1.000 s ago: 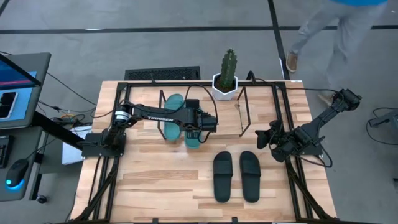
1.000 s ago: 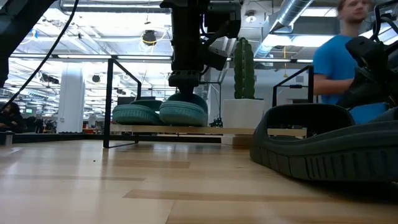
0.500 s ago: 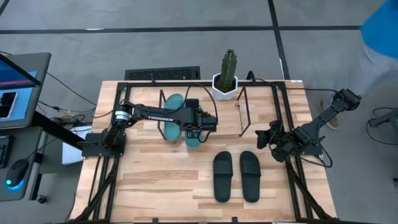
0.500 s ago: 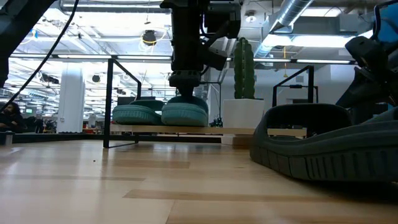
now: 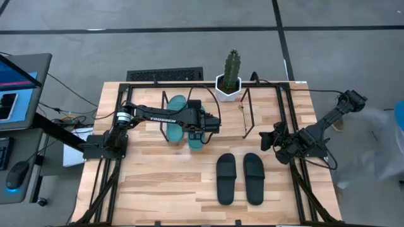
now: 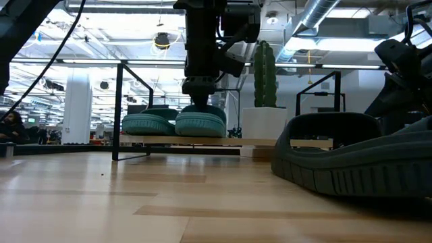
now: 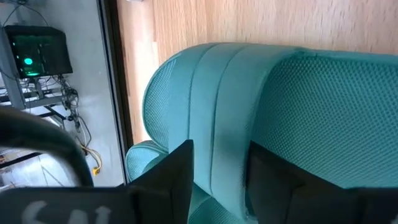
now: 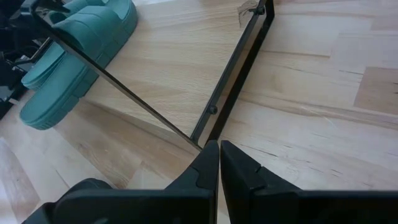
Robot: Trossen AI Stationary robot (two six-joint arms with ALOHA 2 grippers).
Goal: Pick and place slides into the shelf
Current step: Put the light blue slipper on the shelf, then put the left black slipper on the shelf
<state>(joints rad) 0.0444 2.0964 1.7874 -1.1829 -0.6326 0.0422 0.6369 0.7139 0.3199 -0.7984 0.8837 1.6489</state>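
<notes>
Two teal-green slides lie side by side on the shelf's wooden board [image 6: 202, 141], between its black rod end-frames [image 5: 247, 113]. One slide [image 5: 177, 116] rests free on its sole. My left gripper [image 5: 197, 126] is part open around the strap of the other [image 6: 200, 123], coming down on it from above. The black pair [image 5: 226, 178] [image 5: 254, 178] lies sole-down on the table, nearer the front. My right gripper [image 5: 266, 141] is shut and empty, low over the table to the right of the shelf, near the black pair. My left gripper has a raised band of the teal slide's wide strap [image 7: 217, 155] between its two parted fingers [image 7: 177, 171], which point down from above. The slide sits level with its sole on the shelf board, beside the other teal slide.
A cactus in a white pot [image 5: 230, 81] stands at the table's far edge behind the shelf. The large black table frame [image 5: 284, 94] runs around the work area. The shelf's right half [image 8: 186, 68] is bare board.
Neither gripper nor any slide has visibly moved. A person in blue beyond the table's far right corner has walked off to the right.
</notes>
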